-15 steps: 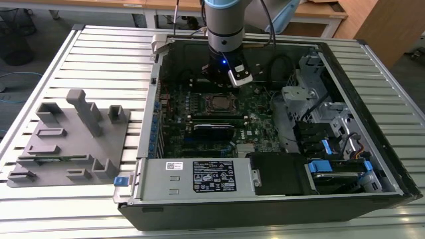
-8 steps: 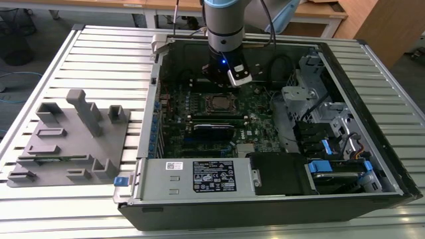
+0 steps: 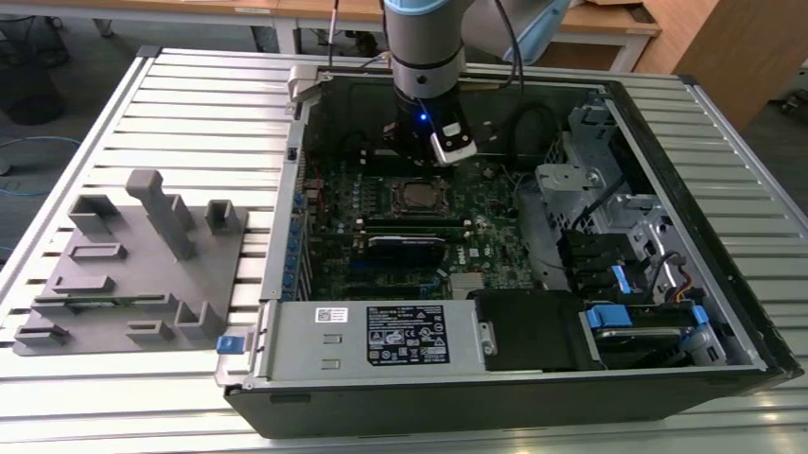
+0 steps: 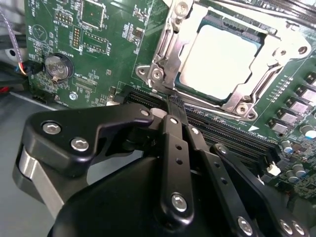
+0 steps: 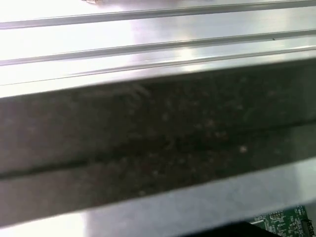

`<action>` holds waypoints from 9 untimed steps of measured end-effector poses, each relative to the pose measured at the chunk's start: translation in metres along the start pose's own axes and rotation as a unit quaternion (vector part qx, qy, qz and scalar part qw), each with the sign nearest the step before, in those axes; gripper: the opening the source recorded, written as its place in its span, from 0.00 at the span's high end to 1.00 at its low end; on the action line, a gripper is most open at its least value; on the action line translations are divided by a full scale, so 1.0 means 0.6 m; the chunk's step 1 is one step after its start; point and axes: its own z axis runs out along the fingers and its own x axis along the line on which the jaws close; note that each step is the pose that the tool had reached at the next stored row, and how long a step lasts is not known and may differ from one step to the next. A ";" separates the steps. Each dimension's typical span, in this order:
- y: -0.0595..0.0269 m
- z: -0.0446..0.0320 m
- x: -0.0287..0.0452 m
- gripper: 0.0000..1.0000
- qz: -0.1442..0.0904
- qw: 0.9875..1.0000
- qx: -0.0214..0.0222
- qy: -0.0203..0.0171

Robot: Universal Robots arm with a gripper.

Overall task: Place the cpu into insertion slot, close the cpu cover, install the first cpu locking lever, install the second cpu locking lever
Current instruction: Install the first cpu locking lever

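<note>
The cpu point(image 4: 219, 59) lies flat in the insertion slot point(image 4: 249, 32), its silver top showing through the window of the cpu cover point(image 4: 243, 97), which lies down over it. A thin metal locking lever point(image 4: 167, 54) runs along the socket's side. My gripper point(image 4: 175, 101) is shut, its black fingertips together at the socket's corner beside that lever's end; whether they touch it I cannot tell. In the exterior view the arm point(image 3: 423, 85) stands over the motherboard just behind the cpu point(image 3: 413, 195).
The open computer case point(image 3: 707, 236) lies on a slatted metal table point(image 3: 189, 113). Memory slots point(image 4: 232, 140) run beside the socket. A grey fixture plate point(image 3: 127, 265) sits on the exterior view's left. The power supply point(image 3: 378, 336) and drive cage point(image 3: 606, 218) border the board.
</note>
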 end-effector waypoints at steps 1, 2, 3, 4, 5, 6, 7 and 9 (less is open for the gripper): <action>0.000 0.000 0.001 0.90 0.001 1.000 -0.003 0.001; -0.001 -0.001 0.003 0.90 0.001 1.000 -0.006 0.001; -0.001 -0.001 0.004 0.90 0.002 1.000 -0.010 0.002; -0.001 -0.001 0.005 0.90 0.002 1.000 -0.014 0.003; -0.001 -0.001 0.006 0.90 0.003 1.000 -0.018 0.003; -0.001 -0.001 0.007 0.90 0.004 1.000 -0.022 0.004; -0.001 -0.001 0.008 0.90 0.004 1.000 -0.026 0.004; -0.001 -0.001 0.008 0.90 0.005 1.000 -0.027 0.005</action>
